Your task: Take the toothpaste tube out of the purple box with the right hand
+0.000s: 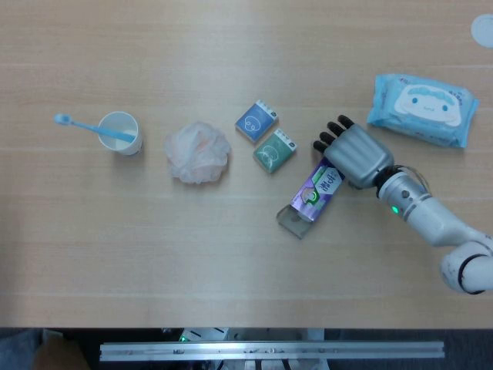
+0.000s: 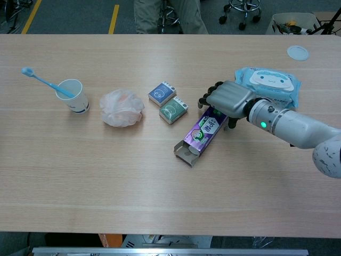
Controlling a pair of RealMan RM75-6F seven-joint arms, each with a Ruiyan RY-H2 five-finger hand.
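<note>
The purple box point(image 1: 314, 193) lies slantwise on the table, right of centre, and also shows in the chest view as the purple box point(image 2: 203, 130). Its opened flap end point(image 1: 290, 220) points toward the near left. My right hand point(image 1: 352, 154) lies over the box's far end, also seen as the right hand point(image 2: 226, 97). Its fingers point(image 2: 206, 100) curl down on the left side and the thumb point(image 2: 232, 122) sits on the right side. The toothpaste tube does not show plainly; it stays inside the box. My left hand is in neither view.
Two small boxes, blue point(image 1: 256, 121) and green point(image 1: 275, 149), sit just left of the hand. A mesh bath sponge point(image 1: 197, 152) and a paper cup point(image 1: 121, 132) holding a blue toothbrush lie further left. A wet-wipes pack point(image 1: 421, 108) lies behind the hand on the right.
</note>
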